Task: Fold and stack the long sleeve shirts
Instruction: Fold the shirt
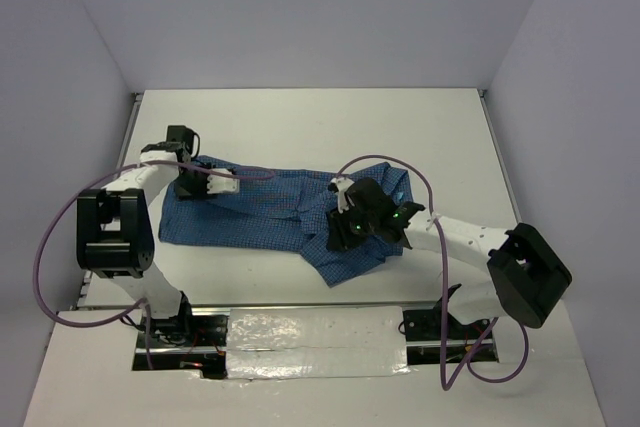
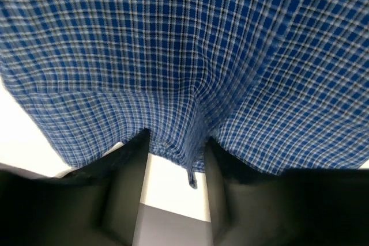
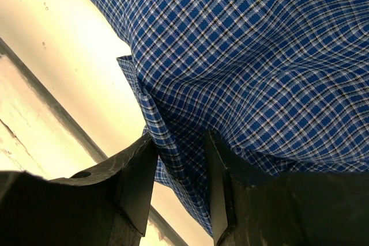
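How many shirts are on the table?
1. The blue checked long sleeve shirt lies crumpled across the middle of the white table. Another could hide under it, but none shows.

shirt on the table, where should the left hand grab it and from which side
Probably the stitched edge at the far-left end of the shirt, coming in low from the left. That edge lies free on the table, and a small raised fold of it stands between the fingers of the left hand, so a pinch there should catch cloth without digging under it.
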Controlling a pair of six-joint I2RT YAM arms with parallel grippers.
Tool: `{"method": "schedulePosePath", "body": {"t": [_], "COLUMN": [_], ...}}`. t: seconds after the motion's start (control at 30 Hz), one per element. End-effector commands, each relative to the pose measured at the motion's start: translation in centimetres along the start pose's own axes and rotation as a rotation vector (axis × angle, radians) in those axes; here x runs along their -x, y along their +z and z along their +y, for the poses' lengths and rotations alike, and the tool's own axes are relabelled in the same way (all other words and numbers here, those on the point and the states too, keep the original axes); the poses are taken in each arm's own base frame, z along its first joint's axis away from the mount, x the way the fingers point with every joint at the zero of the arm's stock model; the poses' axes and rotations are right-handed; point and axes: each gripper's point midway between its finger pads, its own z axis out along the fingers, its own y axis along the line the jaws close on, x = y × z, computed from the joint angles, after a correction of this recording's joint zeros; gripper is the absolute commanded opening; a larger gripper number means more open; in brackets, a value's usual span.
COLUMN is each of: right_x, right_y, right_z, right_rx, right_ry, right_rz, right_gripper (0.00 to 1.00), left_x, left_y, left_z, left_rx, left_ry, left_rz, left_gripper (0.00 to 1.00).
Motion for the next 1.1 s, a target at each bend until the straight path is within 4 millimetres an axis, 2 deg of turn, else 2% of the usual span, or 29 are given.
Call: {"method": "schedulePosePath", "body": {"t": [0.0, 0.03, 0.07, 0.1, 0.13, 0.17, 0.23, 0.33, 0.43, 0.6, 0.67, 0.7, 0.8, 0.93, 1.0, 1.07], "right_x": [0.8, 0.8, 0.7, 0.8, 0.7, 0.7, 0.8, 0.9, 1.1, 2.4, 3.3, 3.5, 2.6, 1.2, 1.6, 2.1], "right_y": [-0.4, -0.4, -0.4, -0.4, -0.4, -0.4, -0.5, -1.0, -1.7, -3.7, -4.6, -4.8, -3.8, -2.2, -2.0, -2.1], "right_z": [0.3, 0.3, 0.2, 0.1, 0.0, 0.0, -0.2, -0.4, -0.5, -0.6, -0.4, -0.4, -1.2, -1.3, -0.7, 0.3], "right_rx": [0.003, 0.003, 0.001, -0.003, -0.009, -0.015, -0.03, -0.046, -0.066, -0.099, -0.103, -0.104, -0.122, -0.101, -0.066, -0.024], "right_ry": [0.002, 0.002, 0.004, 0.005, 0.008, 0.011, 0.008, 0.007, -0.003, -0.012, -0.022, -0.028, -0.029, -0.005, 0.003, 0.015], "right_rz": [-0.044, -0.048, -0.043, -0.045, -0.042, -0.039, -0.038, -0.043, -0.051, -0.091, -0.123, -0.132, -0.098, -0.035, -0.049, -0.075], "right_gripper": [0.44, 0.43, 0.38, 0.34, 0.29, 0.19, 0.11, 0.0, 0.0, 0.0, 0.13, 0.28, 0.42, 0.41, 0.32, 0.32], "left_x": [-0.3, -0.4, -0.4, -0.6, -0.6, -0.5, -0.2, 0.1, 0.5, 0.3, 0.1, 0.1, 0.2, 0.6, 0.5, 0.3], "left_y": [0.4, 0.5, 0.4, 0.4, 0.3, 0.2, 0.0, -0.6, -1.1, -1.9, -2.5, -2.6, -2.7, -2.7, -2.6, -2.5], "left_z": [0.5, 0.2, 0.2, 0.2, 0.4, 0.6, 0.8, 1.5, 2.4, 4.6, 5.8, 6.0, 5.8, 5.2, 4.9, 4.7], "left_rx": [0.0, -0.025, -0.028, -0.026, -0.017, -0.014, -0.01, -0.002, 0.025, 0.077, 0.105, 0.105, 0.106, 0.09, 0.085, 0.084], "left_ry": [0.014, 0.016, 0.017, 0.014, 0.012, 0.008, -0.01, -0.036, -0.081, -0.202, -0.236, -0.234, -0.216, -0.205, -0.207, -0.207], "left_rz": [0.011, 0.014, 0.014, 0.02, 0.019, 0.016, -0.004, -0.021, -0.044, -0.062, -0.063, -0.063, -0.072, -0.087, -0.082, -0.073], "left_gripper": [0.46, 0.43, 0.33, 0.27, 0.2, 0.1, 0.05, 0.06, 0.01, 0.0, 0.0, 0.0, 0.0, 0.0, 0.0, 0.0]}}
